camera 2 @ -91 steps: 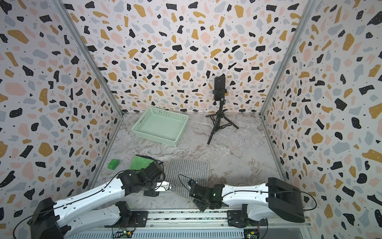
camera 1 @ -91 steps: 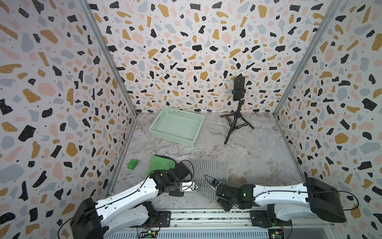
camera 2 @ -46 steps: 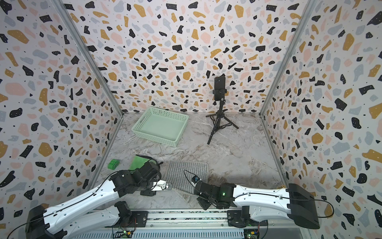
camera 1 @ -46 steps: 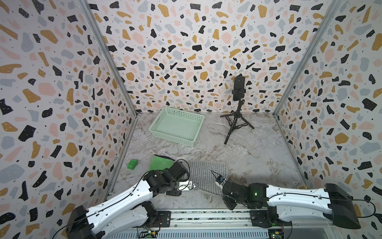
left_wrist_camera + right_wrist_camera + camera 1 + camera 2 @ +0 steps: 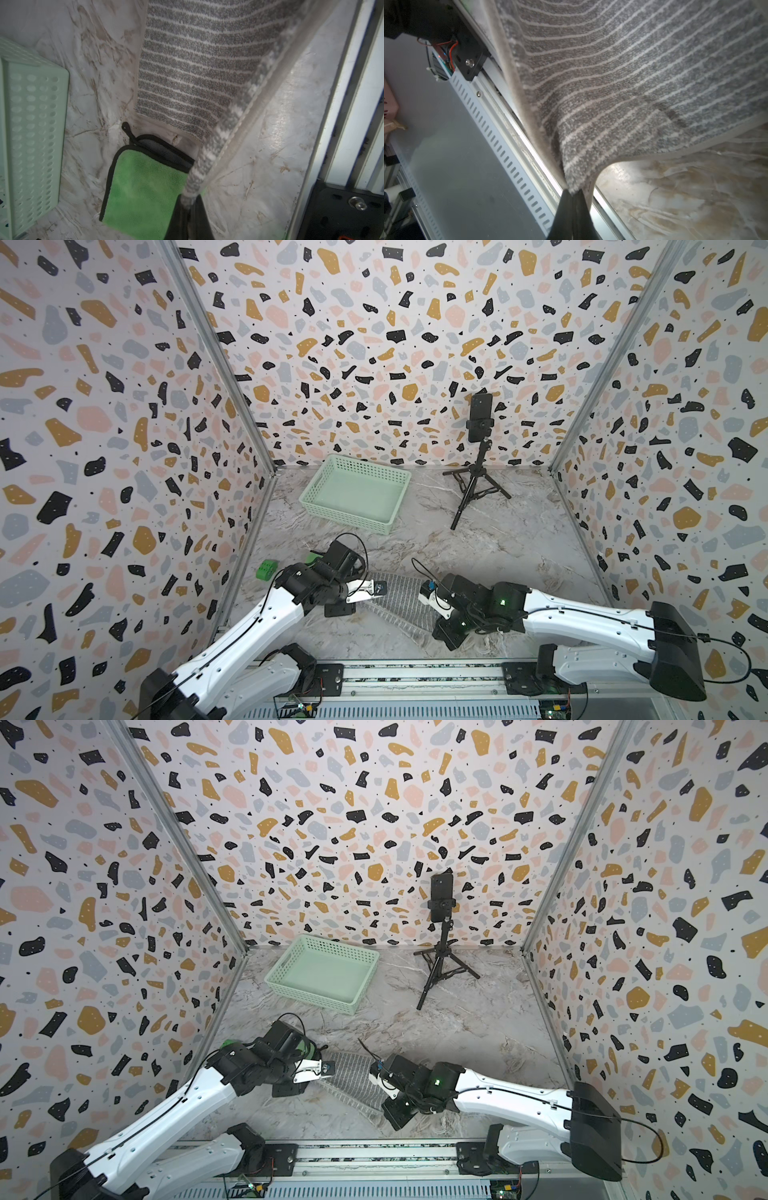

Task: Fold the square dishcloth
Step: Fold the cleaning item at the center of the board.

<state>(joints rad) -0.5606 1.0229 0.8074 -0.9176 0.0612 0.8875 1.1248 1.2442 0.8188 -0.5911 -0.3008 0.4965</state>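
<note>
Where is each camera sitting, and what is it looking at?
Top views: high above the arm bases, looking down at the table; left arm, right arm and dishcloth show.
Left wrist: on the left arm, facing dishcloth, green cloth and basket; left fingers show.
Right wrist: on the right arm, facing lifted dishcloth and rail; right fingers show.
Shared: both wrist views show shut fingers pinching the dishcloth.

1. Lower left of centre in both top views: the green cloth (image 5: 311, 559) is almost wholly hidden behind the left arm (image 5: 257, 614).
2. Left wrist view: the mint basket (image 5: 31, 124) is cut off by the frame edge.
3. Right wrist view: the striped dishcloth (image 5: 612, 83) runs out of frame. Its raised hem is blurred in the left wrist view.
4. By the left wall: a small green object (image 5: 266, 570), too small to identify.
</note>
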